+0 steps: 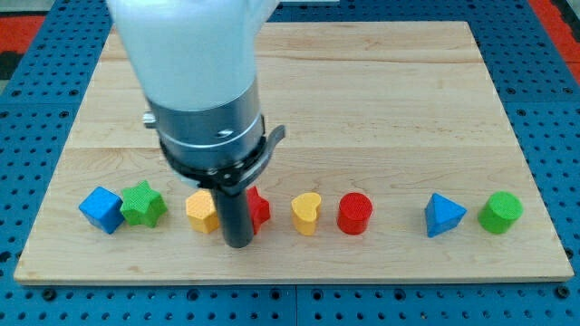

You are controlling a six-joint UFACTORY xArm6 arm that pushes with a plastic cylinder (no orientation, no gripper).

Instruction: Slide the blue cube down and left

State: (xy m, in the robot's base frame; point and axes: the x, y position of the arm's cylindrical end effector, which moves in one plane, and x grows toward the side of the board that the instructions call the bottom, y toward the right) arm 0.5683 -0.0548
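Observation:
The blue cube (101, 209) sits at the view's left end of a row of blocks near the bottom of the wooden board (362, 100). A green star block (143, 204) touches its right side. My tip (237, 243) is further right, between a yellow block (202, 212) and a red block (257, 208), well apart from the blue cube. The rod and arm body hide part of the red block.
Right of my tip the row goes on with a yellow heart block (307, 214), a red cylinder (355, 214), a blue triangular block (443, 215) and a green cylinder (500, 213). The board's bottom edge lies just below the row.

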